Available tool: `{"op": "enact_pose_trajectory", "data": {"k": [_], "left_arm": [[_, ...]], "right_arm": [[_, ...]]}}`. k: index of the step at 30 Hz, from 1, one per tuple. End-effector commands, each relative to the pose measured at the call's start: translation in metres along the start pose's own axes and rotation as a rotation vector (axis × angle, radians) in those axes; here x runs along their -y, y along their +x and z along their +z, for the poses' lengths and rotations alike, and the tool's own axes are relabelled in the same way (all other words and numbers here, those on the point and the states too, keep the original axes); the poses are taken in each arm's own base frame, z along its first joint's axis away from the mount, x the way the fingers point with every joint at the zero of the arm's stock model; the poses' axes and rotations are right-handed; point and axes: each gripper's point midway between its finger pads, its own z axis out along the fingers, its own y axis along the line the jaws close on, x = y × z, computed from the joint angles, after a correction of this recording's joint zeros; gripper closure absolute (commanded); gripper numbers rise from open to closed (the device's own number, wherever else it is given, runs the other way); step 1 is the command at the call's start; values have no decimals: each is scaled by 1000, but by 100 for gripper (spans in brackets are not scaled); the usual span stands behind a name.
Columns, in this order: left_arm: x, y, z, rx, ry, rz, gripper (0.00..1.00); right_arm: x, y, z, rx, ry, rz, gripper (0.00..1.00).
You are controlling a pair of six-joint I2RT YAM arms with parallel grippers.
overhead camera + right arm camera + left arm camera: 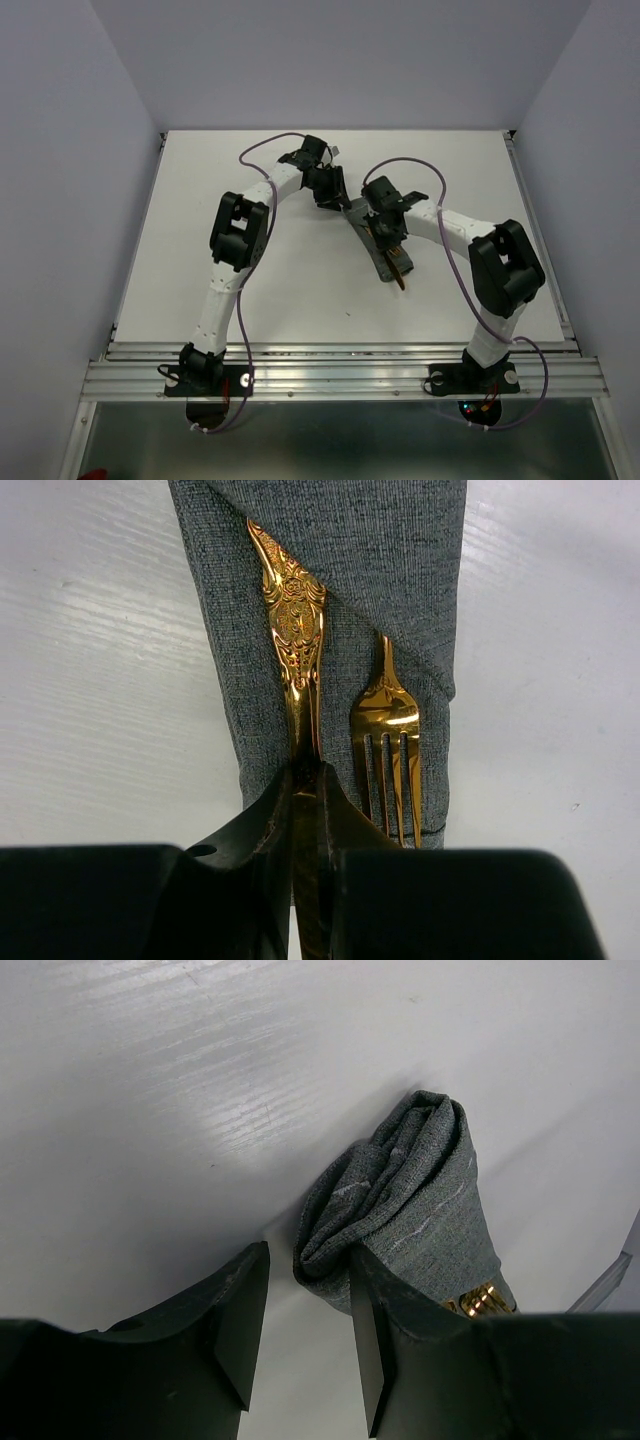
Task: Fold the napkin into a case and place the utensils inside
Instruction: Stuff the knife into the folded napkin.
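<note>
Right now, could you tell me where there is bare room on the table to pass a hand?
Bare table lies between the two arms, nearer than the case; also left of the left arm and along the far edge. Crowded mid-table: the left gripper at the case's far end, the right gripper clamping a utensil.

Arms recorded with white tubular links (222,295) and black joint housings (240,230). A purple cable (262,148) is looped along each. Mounted on black bases (200,372). The gripper fingers (235,1310) are seen as matte dark wedges. A small red light (470,408), possibly an LED, is noted at the right base.
</note>
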Motion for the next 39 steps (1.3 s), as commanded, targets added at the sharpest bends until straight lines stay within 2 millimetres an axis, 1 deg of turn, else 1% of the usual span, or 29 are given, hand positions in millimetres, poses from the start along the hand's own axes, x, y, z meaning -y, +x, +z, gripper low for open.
{"op": "enact_pose_trajectory", "data": {"k": [1,7,8,16,21,24,32,35,39], "left_arm": [[19,-8,-6,12,52,35,51],[21,-9,-7,14,59,39,51],[22,-9,-7,15,62,41,51],[21,-7,-8,8,64,47,51],[28,-6,-10,5,86,52,51],[29,-6,-10,4,90,54,51],[30,-5,-12,-2,94,59,51],[32,-6,-14,3,99,63,51],[33,-6,-14,3,102,62,51]], "right_arm": [[-2,-21,-3,44,-7,-7,99],[-1,-31,-1,61,1,-20,99],[-2,-36,-2,70,-2,-20,99],[-3,-47,9,79,8,-43,99],[-6,-59,11,111,2,-54,99],[-5,-62,15,116,14,-54,99],[-6,-82,13,163,20,-48,99],[-7,-83,18,158,20,-49,99],[-10,-90,19,176,6,-40,99]]}}
